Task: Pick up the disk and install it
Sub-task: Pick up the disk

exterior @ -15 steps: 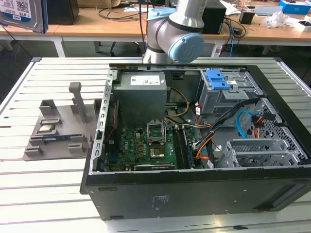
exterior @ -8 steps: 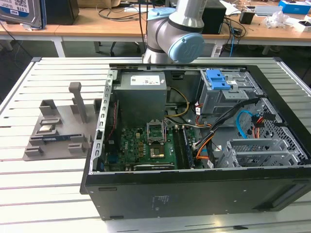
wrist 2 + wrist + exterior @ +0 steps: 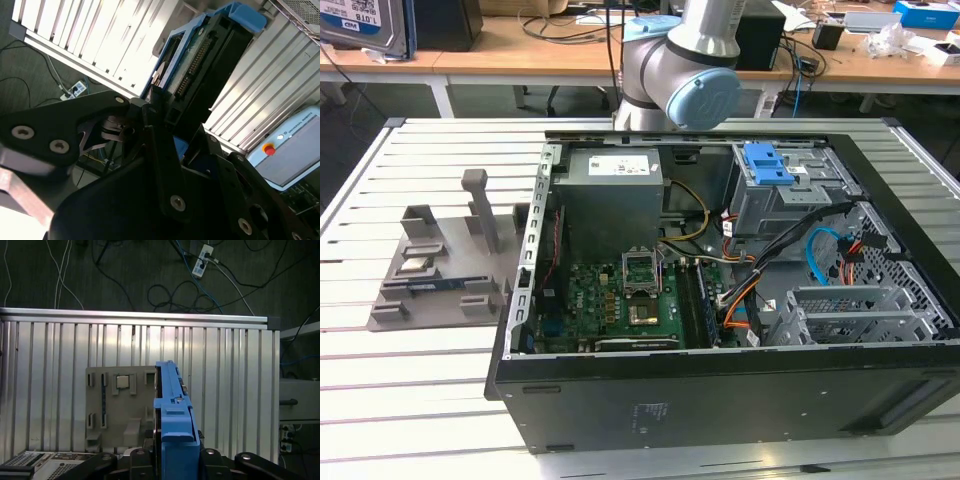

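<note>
I have the pincer [image 3: 175,466] clamped on the disk [image 3: 172,400], held edge-up high above the grey parts fixture [image 3: 107,410] on the table [image 3: 45,370]: pick-up done, install into the computer case [image 3: 720,400] not yet done.

In the exterior view the slatted metal table [image 3: 410,400] carries 2 things: an open computer case [image 3: 720,410], and a grey holder [image 3: 430,275] at its 9 o'clock.

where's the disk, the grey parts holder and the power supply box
disk [image 3: 174,432]: first wrist view, on its blue carrier bracket
grey parts holder [image 3: 120,407]: first wrist view, on a bare patch of its base
power supply box [image 3: 610,210]: exterior view, on its grey side wall
</note>
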You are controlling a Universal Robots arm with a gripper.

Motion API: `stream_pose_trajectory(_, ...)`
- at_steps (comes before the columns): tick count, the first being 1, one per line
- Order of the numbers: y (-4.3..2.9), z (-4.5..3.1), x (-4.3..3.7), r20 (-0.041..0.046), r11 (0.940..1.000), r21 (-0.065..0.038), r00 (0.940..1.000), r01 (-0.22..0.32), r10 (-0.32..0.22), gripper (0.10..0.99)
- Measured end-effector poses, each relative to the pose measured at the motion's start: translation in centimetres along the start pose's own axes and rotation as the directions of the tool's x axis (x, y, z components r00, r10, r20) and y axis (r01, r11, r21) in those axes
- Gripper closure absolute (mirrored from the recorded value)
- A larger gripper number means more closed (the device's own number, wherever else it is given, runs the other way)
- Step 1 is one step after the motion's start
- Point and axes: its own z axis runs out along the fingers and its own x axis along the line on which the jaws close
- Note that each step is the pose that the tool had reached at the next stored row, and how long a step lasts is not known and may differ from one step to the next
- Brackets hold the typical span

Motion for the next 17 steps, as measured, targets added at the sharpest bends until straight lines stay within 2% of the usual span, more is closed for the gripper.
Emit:
stream_pose_trajectory(2, -0.63, -0.03, 0.02, -0.0001, 1.0, 0.0, 1.0, 0.0, 0.0, 0.722)
stream_pose_trajectory(4, -1.78, -0.07, 0.05, -0.0002, 1.0, 0.0, 1.0, 0.0, 0.0, 0.722)
stream_pose_trajectory(6, -2.57, -0.11, 0.07, -0.0002, 1.0, 0.0, 1.0, 0.0, 0.0, 0.722)
stream_pose_trajectory(9, -4.13, -0.17, 0.11, -0.0001, 1.0, 0.0, 1.0, 0.0, 0.0, 0.722)
stream_pose_trajectory(11, -4.79, -0.2, 0.13, -0.0002, 1.0, 0.0, 1.0, 0.0, 0.0, 0.722)
stream_pose_trajectory(12, -5.43, -0.24, 0.14, -0.0002, 1.0, 0.0, 1.0, 0.0, 0.0, 0.722)
stream_pose_trajectory(16, -6.82, -0.29, 0.18, -0.0002, 1.0, 0.0, 1.0, 0.0, 0.0, 0.722)
stream_pose_trajectory(17, -7.37, -0.32, 0.19, -0.0002, 1.0, 0.0, 1.0, 0.0, 0.0, 0.722)
